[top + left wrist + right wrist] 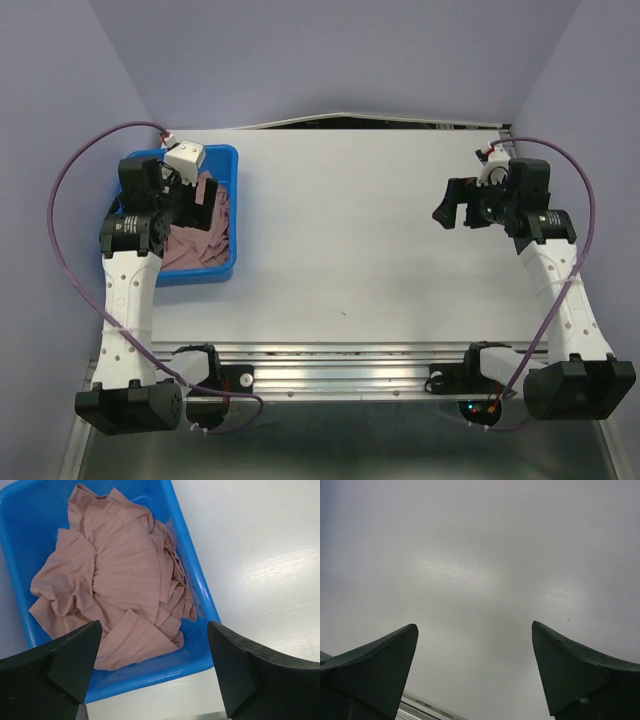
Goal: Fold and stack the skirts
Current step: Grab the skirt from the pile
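White table (380, 250) fills most of the top view, with purple walls (80, 60) around it. A metal rail (340, 362) runs along the near edge, between the arm bases.

Blue bin (187, 545) sits at the table's left edge, toward the far side. The skirts (120, 565) are inside the bin, a crumpled, unfolded mauve-pink heap. It covers most of the bin floor and bunches up against the right wall. Pleats and ruffled edges are visible. Can't tell how many skirts are in the pile.

Left arm (130, 290) reaches out over the bin. The left gripper (154, 627) hangs above the near part of the heap with its jaws spread wide, holding nothing and not touching the cloth.

Right arm (565, 300) is on the far right side, well apart from the bin. The right gripper (474, 626) is above bare table, its jaws also spread wide and nothing between them.

A purple cable (60, 200) loops beside the left arm and another cable (590, 200) beside the right.
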